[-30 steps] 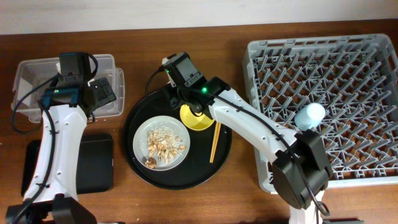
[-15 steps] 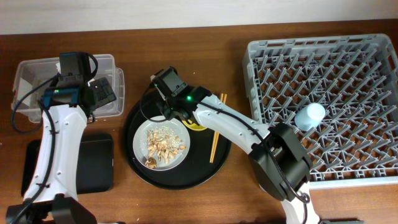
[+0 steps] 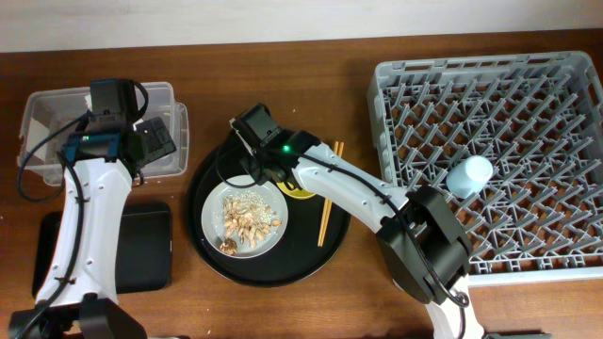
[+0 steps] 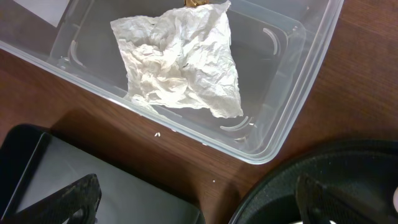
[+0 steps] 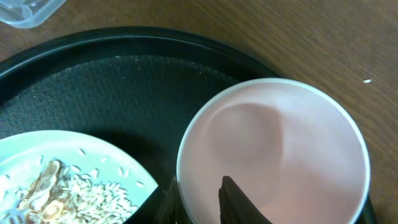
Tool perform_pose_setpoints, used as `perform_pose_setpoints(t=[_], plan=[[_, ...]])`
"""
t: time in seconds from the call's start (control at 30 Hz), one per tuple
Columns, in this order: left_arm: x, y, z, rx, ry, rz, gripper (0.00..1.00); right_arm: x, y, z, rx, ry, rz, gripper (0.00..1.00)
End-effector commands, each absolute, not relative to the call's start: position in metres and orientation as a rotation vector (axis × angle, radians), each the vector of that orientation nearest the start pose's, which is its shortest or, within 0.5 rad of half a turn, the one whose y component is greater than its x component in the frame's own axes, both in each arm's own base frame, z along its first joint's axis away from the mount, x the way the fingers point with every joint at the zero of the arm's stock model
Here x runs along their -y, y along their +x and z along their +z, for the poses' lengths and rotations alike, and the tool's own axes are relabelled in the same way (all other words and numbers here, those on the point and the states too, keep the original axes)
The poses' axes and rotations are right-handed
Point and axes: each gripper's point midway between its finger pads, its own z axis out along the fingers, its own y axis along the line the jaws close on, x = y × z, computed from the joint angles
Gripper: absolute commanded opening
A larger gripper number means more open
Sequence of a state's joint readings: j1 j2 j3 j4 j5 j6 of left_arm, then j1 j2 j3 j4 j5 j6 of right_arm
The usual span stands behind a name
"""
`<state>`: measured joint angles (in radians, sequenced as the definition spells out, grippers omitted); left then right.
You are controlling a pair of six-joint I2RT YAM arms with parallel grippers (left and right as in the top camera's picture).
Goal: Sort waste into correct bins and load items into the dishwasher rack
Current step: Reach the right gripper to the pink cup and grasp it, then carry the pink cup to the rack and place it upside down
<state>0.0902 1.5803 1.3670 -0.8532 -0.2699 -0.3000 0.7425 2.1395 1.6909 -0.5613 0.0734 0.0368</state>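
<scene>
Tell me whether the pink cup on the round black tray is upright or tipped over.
Upright. The right wrist view looks straight down into the pink cup: its round rim faces up and its empty inside shows.

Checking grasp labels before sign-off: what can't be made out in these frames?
- Right wrist: right gripper fingertips cut off by the bottom edge, astride the pink cup rim; grip unconfirmed.
- Overhead: that cup is hidden under the right arm; yellow bowl mostly covered too.
- Left wrist: gold-brown scrap behind the white wrapper, cut off by the top edge.
</scene>
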Motion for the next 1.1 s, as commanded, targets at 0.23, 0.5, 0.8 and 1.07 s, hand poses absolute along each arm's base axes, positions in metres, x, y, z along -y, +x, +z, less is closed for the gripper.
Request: perform_pose_setpoints(t=[0.23, 0.5, 0.8, 1.07], plan=[[-0.081, 0.385, 0.18, -2.513, -0.605, 0.282, 0.99, -0.36, 0.417, 0.229, -2.328, -0.748, 0.313, 0.04], [-0.081, 0.385, 0.18, -2.513, -0.605, 0.282, 0.99, -0.359, 0.432, 0.124, -2.485, -0.932, 0.211, 0.45], [-0.081, 0.385, 0.18, -2.513, -0.605, 0.282, 0.99, -0.345, 0.42, 0.065, -2.585, -1.09, 0.054, 0.44], [-0.081, 0.385, 0.18, -2.514, -0.605, 0.282, 0.99, -0.353, 0.415, 0.062, -2.598, -1.064, 0.053, 0.11]])
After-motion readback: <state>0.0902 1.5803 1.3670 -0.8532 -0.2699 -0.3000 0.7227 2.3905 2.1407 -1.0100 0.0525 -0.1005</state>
